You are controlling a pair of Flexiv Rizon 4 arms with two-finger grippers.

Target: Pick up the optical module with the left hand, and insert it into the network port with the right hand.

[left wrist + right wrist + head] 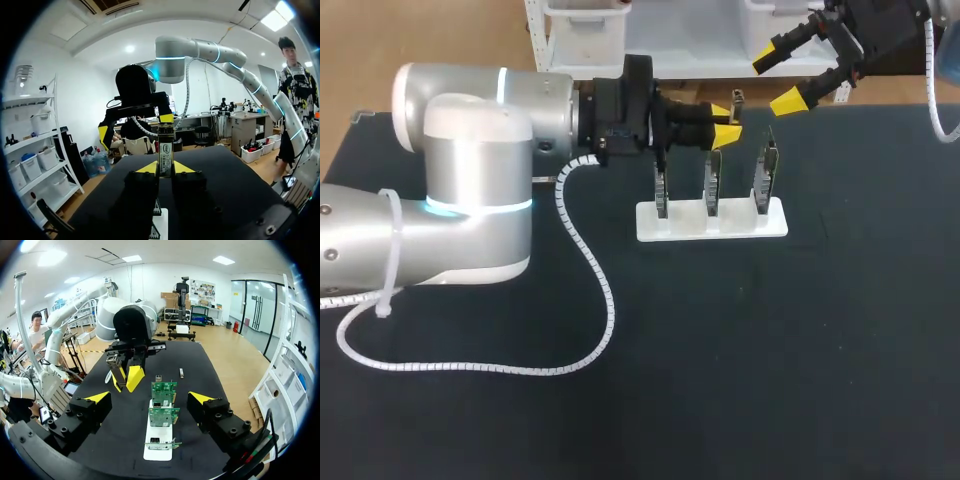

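Your left claw (724, 122) is clamped on the optical module (165, 146), holding it upright over the desk (770, 380) at twelve o'clock from the white stand (710, 222) of network-port boards (712, 180). Your right claw (782, 78) hangs wide open and empty at the module's two o'clock. The handover looks the risky step: close off-centre and the slim module may twist or drop. Which port is meant is hard to tell from here.
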